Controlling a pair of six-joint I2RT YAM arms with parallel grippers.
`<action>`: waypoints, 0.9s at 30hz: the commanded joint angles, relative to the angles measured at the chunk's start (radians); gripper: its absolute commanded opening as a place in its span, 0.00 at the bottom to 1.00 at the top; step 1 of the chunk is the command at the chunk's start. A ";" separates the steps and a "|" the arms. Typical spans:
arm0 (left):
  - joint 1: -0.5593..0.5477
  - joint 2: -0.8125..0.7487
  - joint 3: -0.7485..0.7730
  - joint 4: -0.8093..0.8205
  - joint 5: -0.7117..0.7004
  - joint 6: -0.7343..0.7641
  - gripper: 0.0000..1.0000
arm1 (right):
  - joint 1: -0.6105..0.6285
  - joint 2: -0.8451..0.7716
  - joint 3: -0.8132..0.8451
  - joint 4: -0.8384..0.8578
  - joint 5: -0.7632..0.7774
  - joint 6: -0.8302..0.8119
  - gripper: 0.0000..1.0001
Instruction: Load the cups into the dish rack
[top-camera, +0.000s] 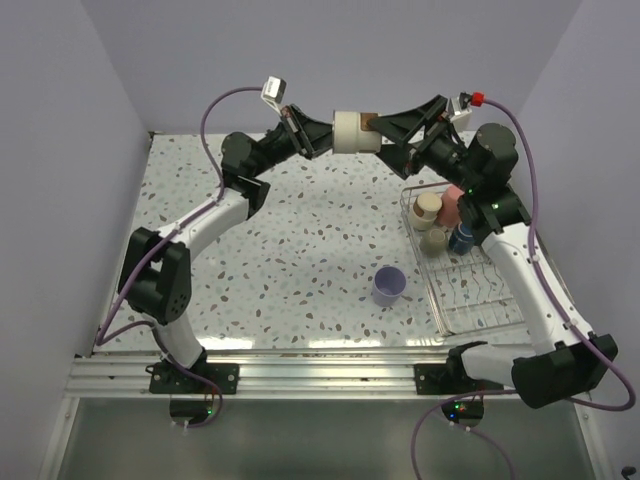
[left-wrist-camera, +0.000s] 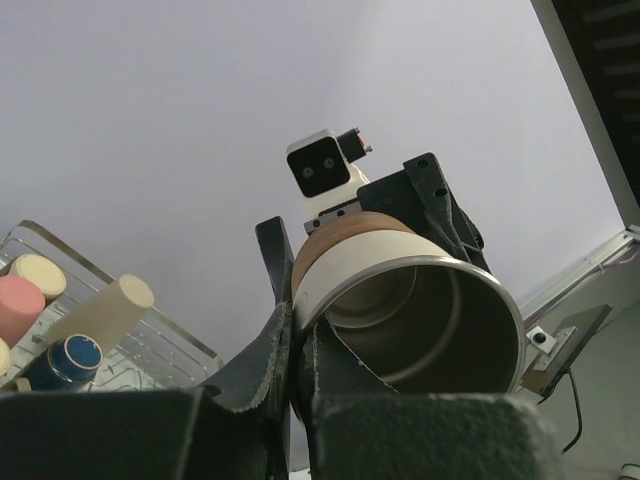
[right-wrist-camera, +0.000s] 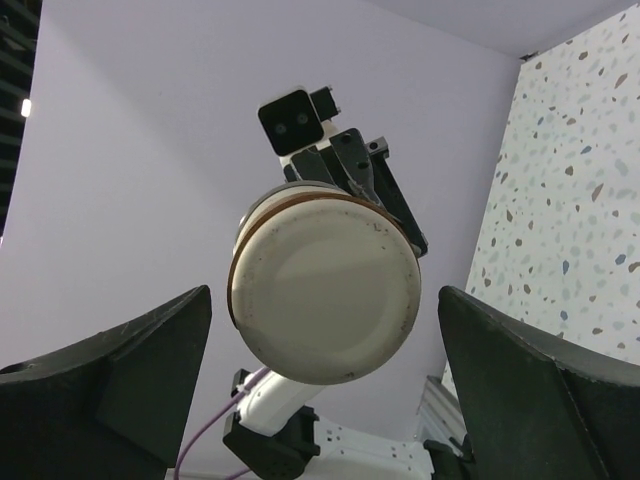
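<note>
My left gripper (top-camera: 326, 135) is shut on the rim of a cream cup with a brown band (top-camera: 350, 131) and holds it sideways high above the table's back. In the left wrist view (left-wrist-camera: 295, 300) one finger is inside the cup (left-wrist-camera: 420, 300) and one outside. My right gripper (top-camera: 379, 134) is open and faces the cup's base (right-wrist-camera: 325, 295); its fingers (right-wrist-camera: 120, 360) stand wide on either side without touching it. A lavender cup (top-camera: 389, 285) stands on the table. The wire dish rack (top-camera: 480, 300) at the right holds beige (top-camera: 428, 208), pink (top-camera: 452, 205) and dark blue (top-camera: 460, 238) cups.
Another tan cup (top-camera: 433, 240) sits in the rack's far end. The rack (left-wrist-camera: 160, 345) also shows in the left wrist view, with the pink (left-wrist-camera: 18, 305) and blue (left-wrist-camera: 75, 355) cups in it. Lilac walls enclose the speckled table (top-camera: 300, 240).
</note>
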 joint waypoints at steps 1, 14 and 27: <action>-0.013 0.010 0.018 0.082 -0.029 -0.024 0.00 | 0.011 0.017 0.060 0.013 -0.006 -0.012 0.98; -0.027 0.018 0.032 0.060 -0.028 0.005 0.00 | 0.013 0.023 0.061 -0.036 0.030 -0.035 0.15; -0.018 -0.158 -0.109 -0.441 0.032 0.406 0.79 | -0.099 -0.104 0.308 -0.741 0.341 -0.524 0.00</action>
